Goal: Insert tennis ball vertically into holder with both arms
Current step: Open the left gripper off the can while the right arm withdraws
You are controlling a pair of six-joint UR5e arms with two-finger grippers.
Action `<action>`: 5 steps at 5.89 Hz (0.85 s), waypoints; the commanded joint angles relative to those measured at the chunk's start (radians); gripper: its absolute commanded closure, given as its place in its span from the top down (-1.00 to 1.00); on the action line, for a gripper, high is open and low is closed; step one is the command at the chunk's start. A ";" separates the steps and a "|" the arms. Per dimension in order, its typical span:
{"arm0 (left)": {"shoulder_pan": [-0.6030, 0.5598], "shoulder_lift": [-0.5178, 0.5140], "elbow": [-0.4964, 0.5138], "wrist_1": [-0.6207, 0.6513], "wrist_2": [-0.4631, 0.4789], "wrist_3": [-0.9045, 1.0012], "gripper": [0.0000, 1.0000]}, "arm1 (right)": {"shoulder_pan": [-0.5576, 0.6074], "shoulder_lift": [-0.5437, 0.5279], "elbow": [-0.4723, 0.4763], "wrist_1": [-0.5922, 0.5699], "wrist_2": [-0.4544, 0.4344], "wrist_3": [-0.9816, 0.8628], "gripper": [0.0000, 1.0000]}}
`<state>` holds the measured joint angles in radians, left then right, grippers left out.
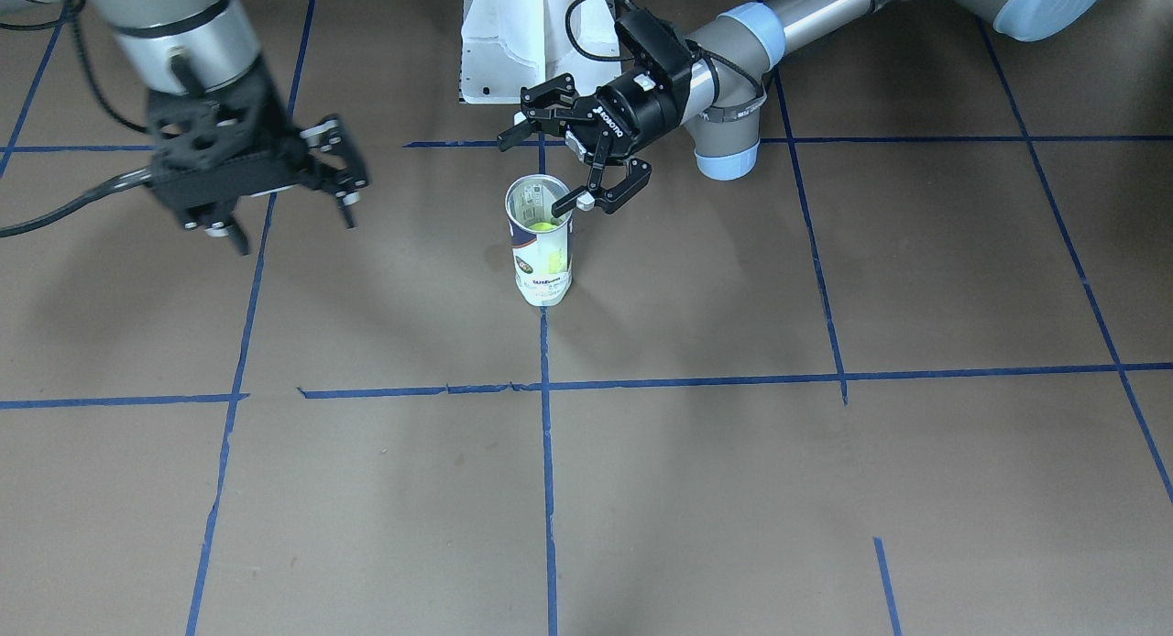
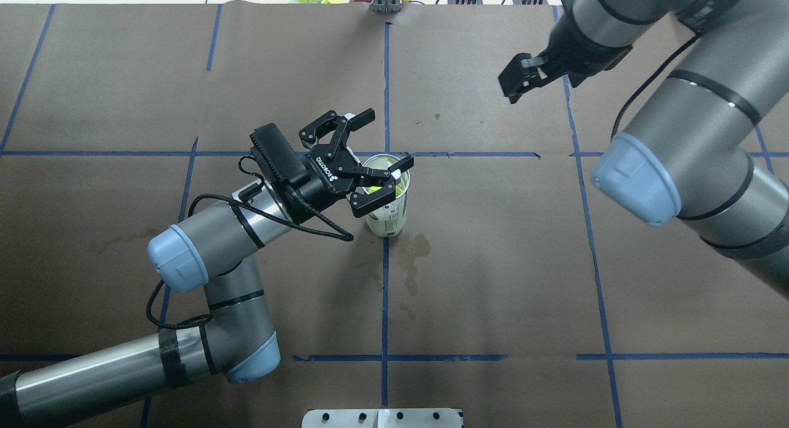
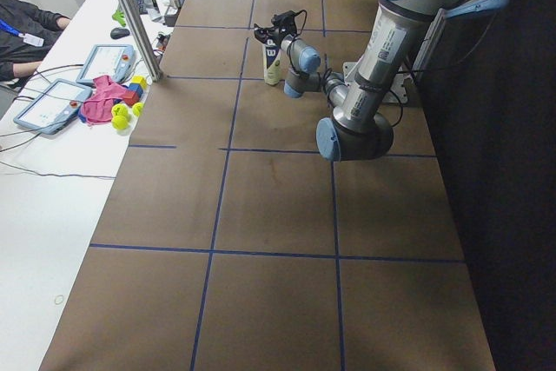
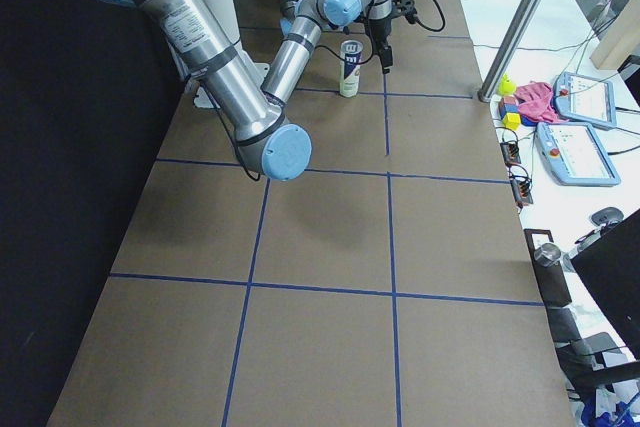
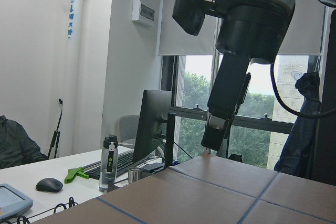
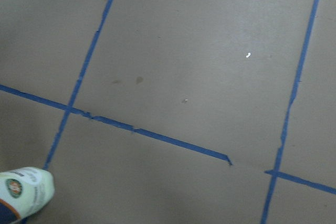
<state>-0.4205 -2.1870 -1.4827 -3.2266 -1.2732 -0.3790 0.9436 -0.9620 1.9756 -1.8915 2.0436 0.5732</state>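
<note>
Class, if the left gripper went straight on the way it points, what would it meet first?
Likely the holder: one left gripper finger sits at its rim. Beyond it, the right gripper hangs in line; height unclear.

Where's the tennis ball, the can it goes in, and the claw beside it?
tennis ball [image 1: 542, 224]: front-facing view, its yellow top inside the holder.
holder [image 1: 542, 265]: front-facing view, its label.
left gripper [image 2: 388, 138]: overhead view, midway between its open jaws.

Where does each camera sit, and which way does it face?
Front: table's far side, facing back; left arm, right arm, can.
Overhead: behind the arms, looking down; shares those three.
Left side: table's left end; left arm nearest.
Right side: opposite end; right arm nearest.
Left wrist: level, toward windows; right arm.
Right wrist: downward; table, can; no arm.
</note>
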 commanded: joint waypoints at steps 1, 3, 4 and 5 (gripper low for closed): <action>-0.015 0.004 -0.188 0.322 -0.003 0.002 0.99 | 0.128 -0.101 0.000 0.003 0.070 -0.228 0.99; -0.044 -0.003 -0.369 0.695 -0.005 0.005 0.99 | 0.268 -0.220 -0.008 0.005 0.160 -0.506 0.99; -0.075 -0.003 -0.416 0.863 -0.026 0.024 0.99 | 0.327 -0.274 -0.008 0.005 0.191 -0.610 0.99; -0.146 -0.007 -0.439 0.993 -0.123 0.041 1.00 | 0.384 -0.334 -0.014 0.006 0.223 -0.728 0.99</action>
<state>-0.5107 -2.1912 -1.8890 -2.3726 -1.3262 -0.3535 1.2703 -1.2375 1.9664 -1.8866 2.2348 -0.0404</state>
